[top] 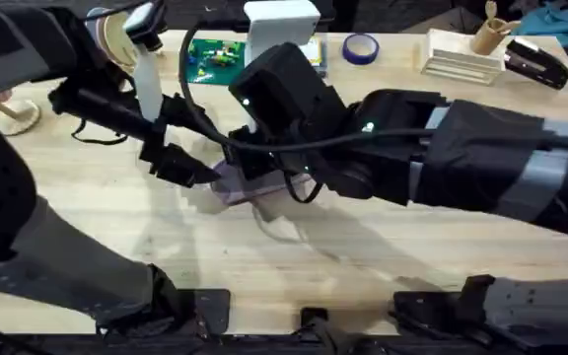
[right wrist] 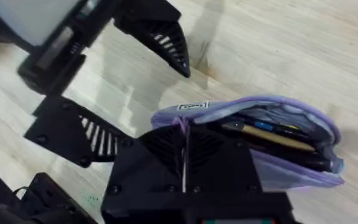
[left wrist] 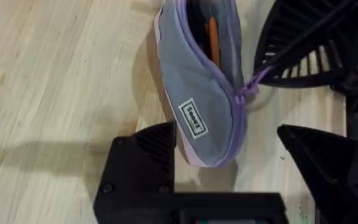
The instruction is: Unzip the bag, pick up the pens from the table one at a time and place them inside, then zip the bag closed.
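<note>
I see the bag [top: 248,184] lying on the table [top: 383,266] near the middle, a little left of centre, mostly covered in the overhead view by the two arms that meet above it. From my left wrist camera the bag [left wrist: 201,93] is a lavender pouch with a small label on its side, its zipper open along most of its length, and an orange pen [left wrist: 213,40] shows inside the mouth. From my right wrist camera the bag [right wrist: 272,140] gapes open and I can make out the pens [right wrist: 278,138] lying lengthwise in it, one orange and one dark.

The left gripper [left wrist: 241,162] stands wide open around the near end of the bag: one finger [left wrist: 148,155] sits just beside the bag's side by the label, the other well clear on the opposite side, and neither presses on the fabric as far as I can tell. In the overhead view its tip [top: 187,170] sits at the bag's left end.

The right gripper [right wrist: 184,155] sits at the bag's zipper end, its fingers drawn close together on a thin lavender strip that looks like the zipper pull. In the left wrist view that pull [left wrist: 253,84] runs from the bag's edge into the right gripper's fingers [left wrist: 303,43].

Across the far edge of the table I see a roll of blue tape [top: 360,47], a green circuit board [top: 213,55] and a black stapler [top: 537,61].
</note>
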Controlling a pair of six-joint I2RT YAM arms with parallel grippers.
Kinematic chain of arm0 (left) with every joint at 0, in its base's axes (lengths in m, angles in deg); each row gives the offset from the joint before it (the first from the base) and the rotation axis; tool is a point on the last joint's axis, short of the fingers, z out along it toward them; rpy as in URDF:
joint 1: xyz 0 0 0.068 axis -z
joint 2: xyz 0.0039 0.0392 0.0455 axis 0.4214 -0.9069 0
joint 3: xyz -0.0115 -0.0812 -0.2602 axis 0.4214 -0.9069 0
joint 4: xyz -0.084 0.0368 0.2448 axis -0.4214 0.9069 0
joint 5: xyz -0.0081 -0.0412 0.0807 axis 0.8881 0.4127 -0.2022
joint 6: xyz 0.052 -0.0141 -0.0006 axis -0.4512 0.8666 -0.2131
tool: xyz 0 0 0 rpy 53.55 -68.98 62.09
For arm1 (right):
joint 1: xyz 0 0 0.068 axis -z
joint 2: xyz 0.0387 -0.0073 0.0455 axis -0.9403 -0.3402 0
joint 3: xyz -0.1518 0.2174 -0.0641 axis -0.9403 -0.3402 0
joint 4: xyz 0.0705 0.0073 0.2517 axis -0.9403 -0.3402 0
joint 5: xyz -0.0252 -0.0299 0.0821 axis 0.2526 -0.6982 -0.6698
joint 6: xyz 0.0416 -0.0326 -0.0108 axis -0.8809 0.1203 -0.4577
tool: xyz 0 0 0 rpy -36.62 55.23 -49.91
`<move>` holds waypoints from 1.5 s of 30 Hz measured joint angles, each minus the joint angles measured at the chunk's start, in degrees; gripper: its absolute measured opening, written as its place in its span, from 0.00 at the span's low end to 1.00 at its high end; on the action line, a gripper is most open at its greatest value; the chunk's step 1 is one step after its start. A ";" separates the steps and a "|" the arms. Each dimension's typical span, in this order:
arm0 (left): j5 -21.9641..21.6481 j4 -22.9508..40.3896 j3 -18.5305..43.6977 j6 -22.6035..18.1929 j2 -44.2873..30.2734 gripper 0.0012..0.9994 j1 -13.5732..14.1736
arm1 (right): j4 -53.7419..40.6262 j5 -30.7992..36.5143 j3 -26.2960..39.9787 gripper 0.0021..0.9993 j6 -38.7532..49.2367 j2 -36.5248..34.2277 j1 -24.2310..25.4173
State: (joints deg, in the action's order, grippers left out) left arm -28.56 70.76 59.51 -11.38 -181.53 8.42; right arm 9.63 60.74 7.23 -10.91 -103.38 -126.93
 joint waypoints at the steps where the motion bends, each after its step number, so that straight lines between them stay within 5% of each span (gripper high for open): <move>1: 0.07 -0.15 0.00 0.07 -0.49 0.99 0.35 | 0.02 0.00 0.00 0.03 0.00 0.00 0.01; 11: 0.78 -2.36 -0.02 0.26 -1.31 0.99 5.42 | -0.01 0.00 0.00 0.03 0.00 0.00 0.26; 13: 0.62 -2.44 -0.02 0.45 -1.31 0.79 5.97 | -0.01 0.00 0.00 0.03 0.00 0.00 0.28; 17: 0.59 -2.53 -0.02 0.53 -1.31 0.20 6.14 | -0.01 -0.01 0.00 0.03 0.37 0.00 0.28; 19: 0.55 -2.53 -0.02 0.61 -1.31 0.06 6.14 | -0.01 -0.02 0.00 0.03 0.68 0.00 0.28; 45: 1.91 -2.64 -0.02 0.60 -1.31 0.04 6.61 | -7.95 -5.59 0.00 0.03 1.09 0.47 10.80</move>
State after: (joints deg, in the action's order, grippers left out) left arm -26.65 68.12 59.49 -10.78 -182.84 15.03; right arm 1.68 55.15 7.23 -9.82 -102.90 -116.13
